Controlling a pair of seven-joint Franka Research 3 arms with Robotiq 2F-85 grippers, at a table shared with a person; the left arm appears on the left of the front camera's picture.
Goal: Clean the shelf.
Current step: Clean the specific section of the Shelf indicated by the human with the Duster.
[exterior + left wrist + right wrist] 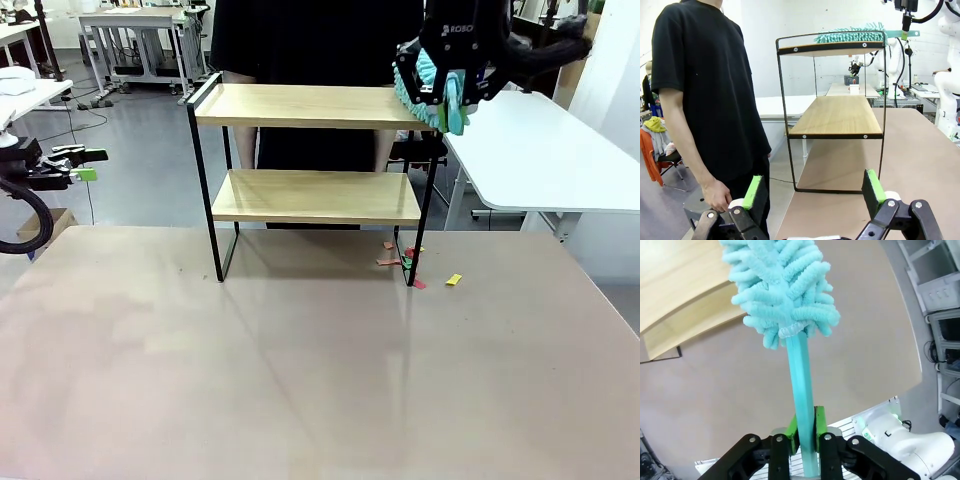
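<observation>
Okay, right gripper (806,432) is pinching the duster (782,290) by its teal handle, jaws pressed tight on it. The fluffy head is at the 3 o'clock end of the shelf's (310,105) top board, on it or just over it, can't tell. The shelf sits at 12 o'clock on the table (300,400), both boards look bare. For this sweep I'd lay the head flat and drag toward 9 o'clock in one pass, light pressure so the thin frame doesn't skid, stopping short of the end rail (205,88). The lower board is a tighter gap, so I'd tilt the handle in. Left gripper (88,165) is out at 9 o'clock, jaws spread wide, holding nothing. Paper scraps (400,258) lie by the shelf's 4 o'clock foot. A person (310,40) stands right behind at 12, hand (717,195) low, so I wouldn't overshoot the back edge
</observation>
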